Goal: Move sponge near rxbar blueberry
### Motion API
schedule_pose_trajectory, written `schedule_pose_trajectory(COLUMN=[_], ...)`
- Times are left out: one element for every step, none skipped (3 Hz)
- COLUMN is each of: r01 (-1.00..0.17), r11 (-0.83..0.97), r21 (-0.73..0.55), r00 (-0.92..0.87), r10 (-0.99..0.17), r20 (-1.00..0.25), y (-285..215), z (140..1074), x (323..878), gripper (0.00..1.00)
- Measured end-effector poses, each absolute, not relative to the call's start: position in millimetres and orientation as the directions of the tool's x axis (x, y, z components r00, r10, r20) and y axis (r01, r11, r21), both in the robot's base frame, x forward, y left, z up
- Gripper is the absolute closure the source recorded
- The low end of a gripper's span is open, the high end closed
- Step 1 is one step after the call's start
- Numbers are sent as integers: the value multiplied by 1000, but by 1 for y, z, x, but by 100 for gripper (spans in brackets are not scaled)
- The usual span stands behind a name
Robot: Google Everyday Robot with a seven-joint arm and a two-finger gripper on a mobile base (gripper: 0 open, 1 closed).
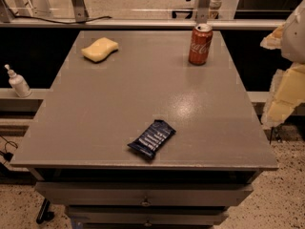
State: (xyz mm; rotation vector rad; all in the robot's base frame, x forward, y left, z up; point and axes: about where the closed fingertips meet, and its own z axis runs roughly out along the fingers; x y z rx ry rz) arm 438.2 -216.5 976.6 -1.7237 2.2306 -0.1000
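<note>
Gripper (pixel 279 68) is hovering at right frame edge, beside table (pixel 95 118), jaws spread w/ nothing between. Sponge (pixel 99 49) is lying far-left, well apart from rxbar blueberry (pixel 151 139) near front edge. Task is looking unstarted: reach, grasp, carry all pending.

The pale yellow foam sponge (pixel 99 49) with wavy edges lies at eleven o'clock on the plain matt grey table (pixel 95 113), which shows a faint speckled sheen near its middle. At six o'clock, the slim snack bar (pixel 151 139) in a glossy dark blue wrapper carries white lettering. The red cylindrical soda can (pixel 200 44) at one o'clock bears white script and a silver top. The gripper (pixel 274 78), at three o'clock beyond the table's edge, has pale yellow blocky fingers (pixel 286 92). A small white pump bottle (pixel 18 82) stands at nine o'clock. The floor (pixel 286 209) is beige with dark speckles
</note>
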Motion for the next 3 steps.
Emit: schedule_pose_trajectory(r01=[-929, -919, -912], r11=[271, 273, 253], r21=[-252, -284, -324], r00=[-220, -194, -134], r10=[-952, -941, -928], r20=[-211, -277, -347], y=[-216, -201, -172], z=[978, 981, 982], x=[439, 463, 501], gripper=[0, 0, 0])
